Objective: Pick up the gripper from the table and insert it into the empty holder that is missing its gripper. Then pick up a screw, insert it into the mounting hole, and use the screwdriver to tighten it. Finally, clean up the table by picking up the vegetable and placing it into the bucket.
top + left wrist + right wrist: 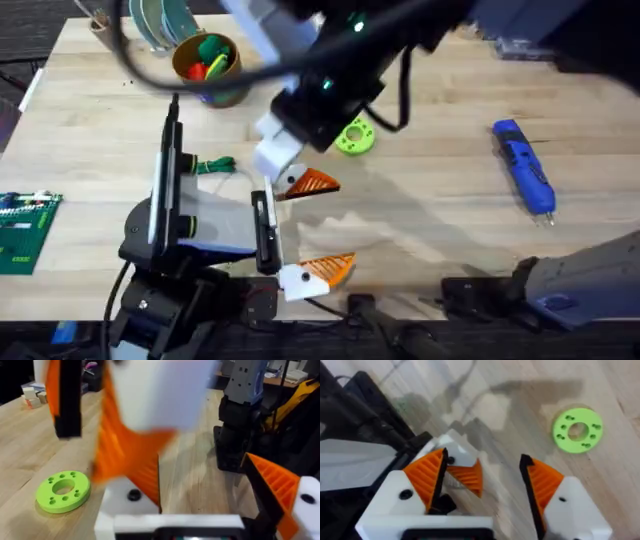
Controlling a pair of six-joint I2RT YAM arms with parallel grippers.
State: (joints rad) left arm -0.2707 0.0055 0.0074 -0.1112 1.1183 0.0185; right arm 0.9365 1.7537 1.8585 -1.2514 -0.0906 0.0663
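The orange ribbed gripper piece (312,183) (467,477) (132,455) stands at the white holder (122,510) (457,445) on my left arm's jaw rail. A dark mounting hole shows in the holder beside it. My right gripper (288,170) (485,480) reaches across from above, open, its one pad (427,477) against the piece and the other apart from it. My left gripper (335,225) (200,505) is open, its fitted orange finger (330,266) (272,490) well apart. The blue screwdriver (525,180) lies at the right. The green vegetable (215,165) lies near the bucket (190,48).
A green round disc with holes (353,137) (577,430) (62,491) lies just beyond the grippers. A green circuit-like board (22,232) sits at the table's (440,190) left edge. The right arm's dark links and cables cross high over the table's far side.
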